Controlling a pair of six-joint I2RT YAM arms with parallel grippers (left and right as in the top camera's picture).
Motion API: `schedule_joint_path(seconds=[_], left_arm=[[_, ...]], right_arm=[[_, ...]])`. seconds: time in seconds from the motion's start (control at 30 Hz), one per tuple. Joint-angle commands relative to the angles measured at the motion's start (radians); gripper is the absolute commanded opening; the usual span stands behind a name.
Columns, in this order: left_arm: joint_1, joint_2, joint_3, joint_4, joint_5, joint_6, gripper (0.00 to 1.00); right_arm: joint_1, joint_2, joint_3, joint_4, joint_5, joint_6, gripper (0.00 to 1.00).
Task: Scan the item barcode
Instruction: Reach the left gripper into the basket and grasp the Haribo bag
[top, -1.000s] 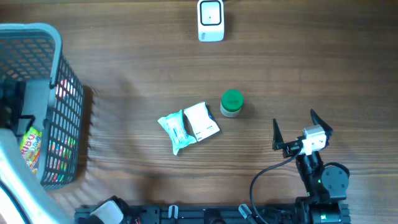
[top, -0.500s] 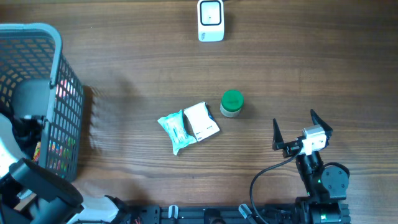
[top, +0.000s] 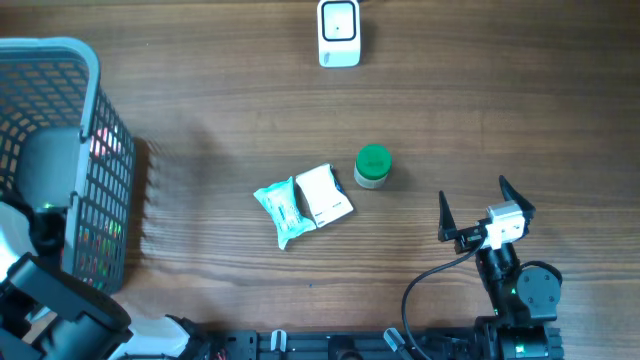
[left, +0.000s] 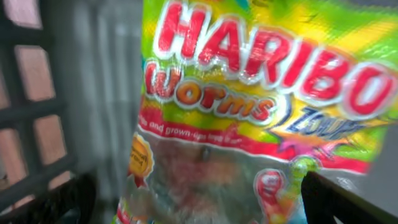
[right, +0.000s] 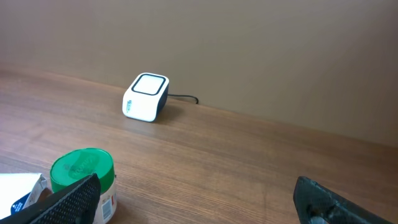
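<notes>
— Where do we find the item?
— We see the Haribo Worms bag (left: 249, 112) filling the left wrist view, just beside the dark mesh wall of the basket (top: 90, 60); the basket stands at the table's (top: 500, 90) left edge.
— And our left gripper (left: 199, 202)?
— Its jaws are spread wide, one finger at each lower corner of that view; the bag lies between them, and we see nothing clamped.
— The right gripper (top: 472, 192)?
— It is spread just as wide and holds nothing; it hangs over bare wood, near the front right.
— What else do we see?
— The scanner (top: 338, 33) sits at the far edge; mid-table there is a green-lidded jar (top: 373, 166), with a white packet (top: 325, 194) just beside it and touching a teal packet (top: 282, 211).
</notes>
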Motion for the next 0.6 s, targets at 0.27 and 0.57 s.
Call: schedule_joint_path(seconds=[0.27,0.57], left_arm=[[0.005,-0.002,-0.262,0.266,0.076,0.012,0.29],[0.005,-0.057,-0.049,0.153,0.349,0.037,0.04]], right_arm=[[0.004,-0.005,-0.001,0.003,0.015,-0.009,1.0],[0.004,-0.005,-0.001,0.003,0.015,-0.009,1.0]])
